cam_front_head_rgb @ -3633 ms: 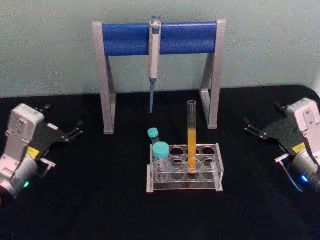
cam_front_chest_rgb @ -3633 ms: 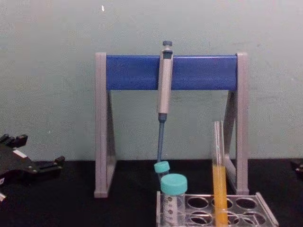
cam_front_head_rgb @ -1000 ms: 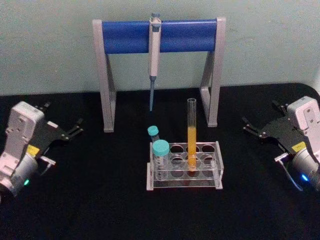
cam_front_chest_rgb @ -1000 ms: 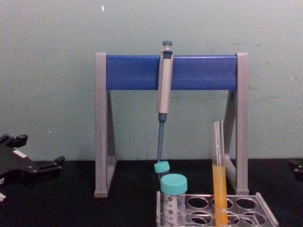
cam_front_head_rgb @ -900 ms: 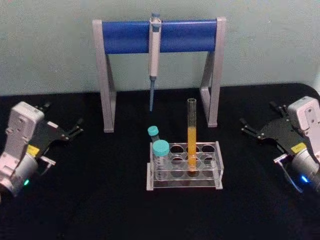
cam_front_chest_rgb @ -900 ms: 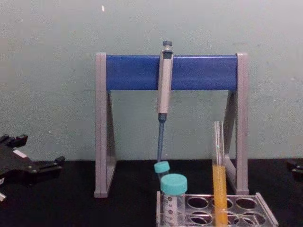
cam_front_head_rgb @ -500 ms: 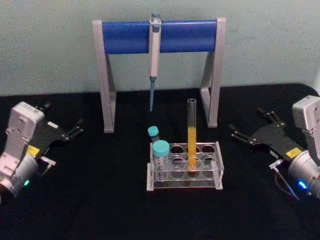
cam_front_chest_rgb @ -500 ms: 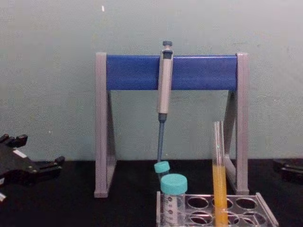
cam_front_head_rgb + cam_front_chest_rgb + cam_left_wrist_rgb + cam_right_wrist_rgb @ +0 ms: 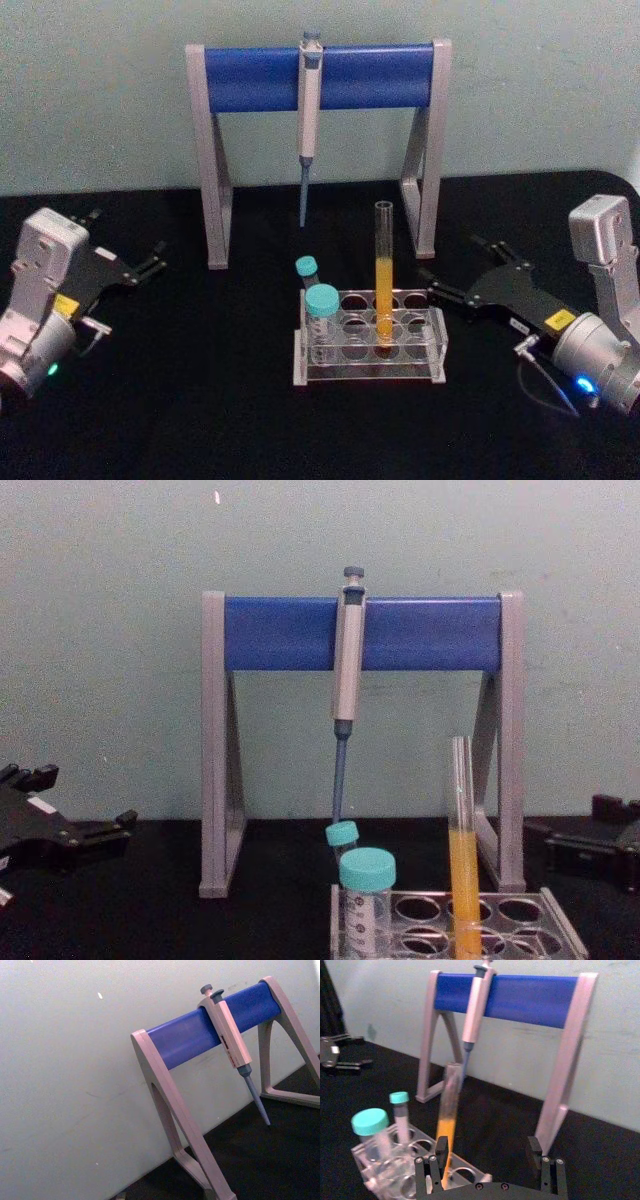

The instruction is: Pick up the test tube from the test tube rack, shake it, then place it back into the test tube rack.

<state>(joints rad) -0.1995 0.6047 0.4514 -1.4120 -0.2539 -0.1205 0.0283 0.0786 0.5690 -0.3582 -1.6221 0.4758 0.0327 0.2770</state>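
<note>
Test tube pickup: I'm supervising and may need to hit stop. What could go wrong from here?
1. The test tube is tall, capless and about half full of orange liquid; a tilted grip or hard shake could spill it.
2. The open right gripper is near the test tube rack's right end; coming in low, it could shove the rack and the teal-capped tubes.
The left gripper is parked far left.

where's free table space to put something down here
Bare table between the left claw and the rack, and the strip in front of the rack. Crowded right of the rack, where the open right claw sits close to the tube.
</note>
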